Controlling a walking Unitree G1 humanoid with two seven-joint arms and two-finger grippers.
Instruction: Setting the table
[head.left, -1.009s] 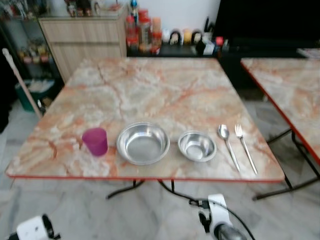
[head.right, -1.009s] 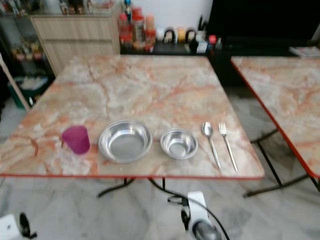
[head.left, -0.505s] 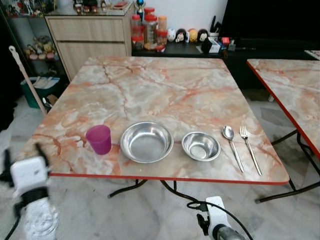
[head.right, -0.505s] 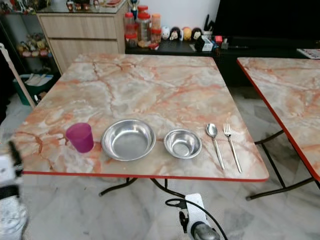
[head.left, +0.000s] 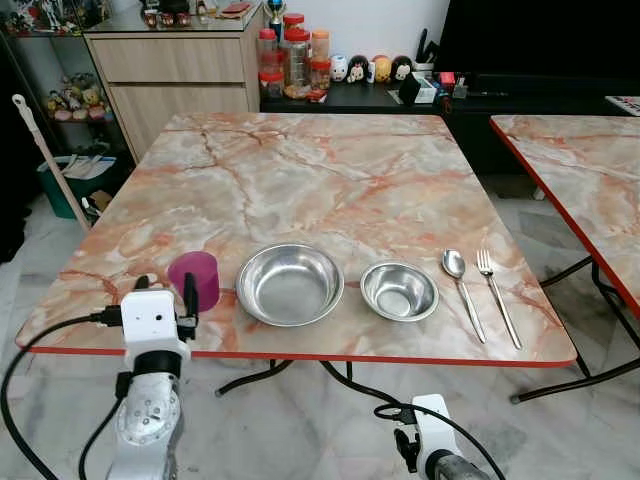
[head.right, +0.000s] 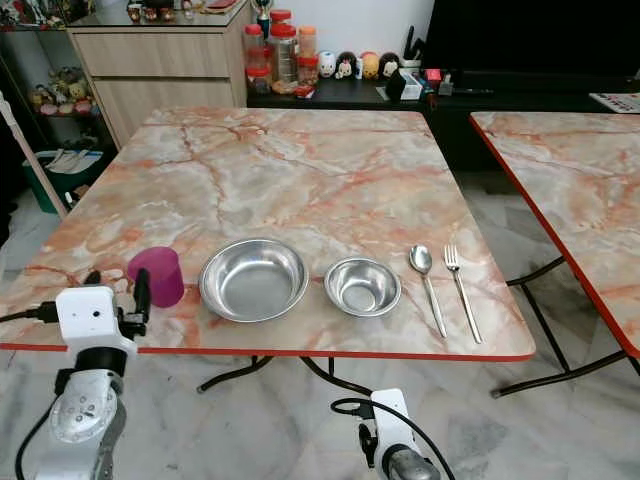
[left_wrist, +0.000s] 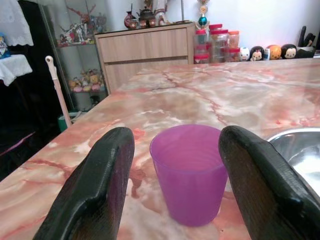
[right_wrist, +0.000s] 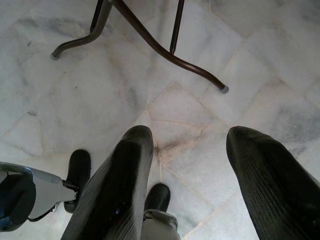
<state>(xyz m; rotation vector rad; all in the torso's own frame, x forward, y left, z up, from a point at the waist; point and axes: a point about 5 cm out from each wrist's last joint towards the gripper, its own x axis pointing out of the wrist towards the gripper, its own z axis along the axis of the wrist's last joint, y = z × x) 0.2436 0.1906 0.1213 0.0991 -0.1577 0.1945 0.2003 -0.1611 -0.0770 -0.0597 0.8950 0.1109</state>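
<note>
Left gripper (left_wrist: 172, 187) wide open, fingers either side of the purple cup (left_wrist: 189, 172), not touching.
I see the cup near the marble table's (head.left: 330, 170) front edge beside two steel bowls (head.left: 290, 284); right gripper (right_wrist: 192, 185) open over tiled floor (right_wrist: 150, 75).

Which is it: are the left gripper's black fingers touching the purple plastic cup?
Apart. The left wrist view shows marble between each finger and the purple plastic cup.

I can read no text, label, brand or number anywhere; the jars (head.left: 293, 55) on the low cabinet behind my table (head.left: 330, 170) are too small and far off for any lettering on them to be made out
</note>
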